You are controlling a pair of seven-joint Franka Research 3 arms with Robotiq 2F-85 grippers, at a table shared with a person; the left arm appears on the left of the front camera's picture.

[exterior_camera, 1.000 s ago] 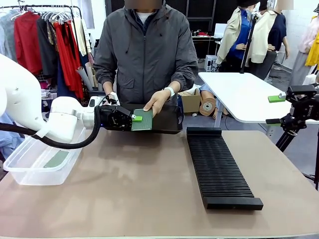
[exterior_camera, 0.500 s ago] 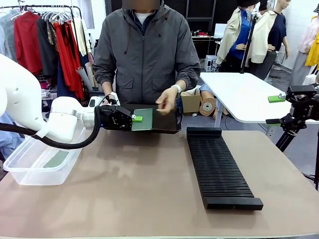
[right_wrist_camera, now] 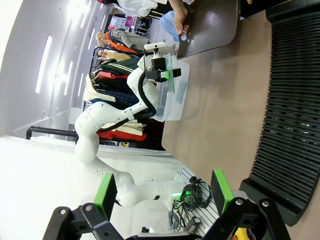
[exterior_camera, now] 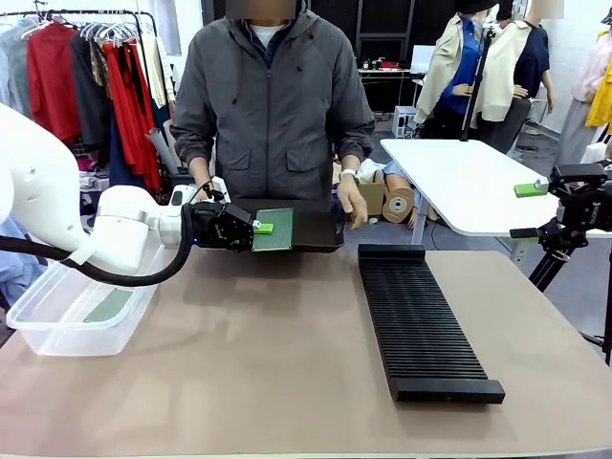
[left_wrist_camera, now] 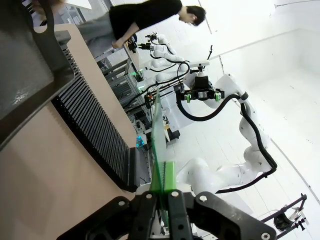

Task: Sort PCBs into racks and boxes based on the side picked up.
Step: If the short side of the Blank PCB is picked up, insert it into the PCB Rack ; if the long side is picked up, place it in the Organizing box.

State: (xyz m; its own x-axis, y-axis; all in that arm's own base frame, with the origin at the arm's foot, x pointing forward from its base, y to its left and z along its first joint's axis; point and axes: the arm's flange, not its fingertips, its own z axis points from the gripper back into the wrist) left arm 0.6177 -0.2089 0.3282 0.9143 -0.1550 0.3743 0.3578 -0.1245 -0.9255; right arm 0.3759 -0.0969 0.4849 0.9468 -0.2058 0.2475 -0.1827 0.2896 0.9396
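Left gripper (exterior_camera: 256, 229): clamped on the light green PCB (exterior_camera: 277, 231), over the black tray's (exterior_camera: 320, 231) left end.
Board axis: reaches straight out from the fingers, along the tray.
Clear box (exterior_camera: 48, 330): left of the tray, on the left arm's side.
Slotted rack (exterior_camera: 421, 320): right of the tray.
Right gripper (right_wrist_camera: 162, 192): spread wide, empty.

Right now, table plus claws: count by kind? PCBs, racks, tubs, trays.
PCBs: 2 (held PCB in the left claw, loose PCB lying in the tub)
Slotted rack: 1
Clear tub: 1
Black tray: 1
Total: 5
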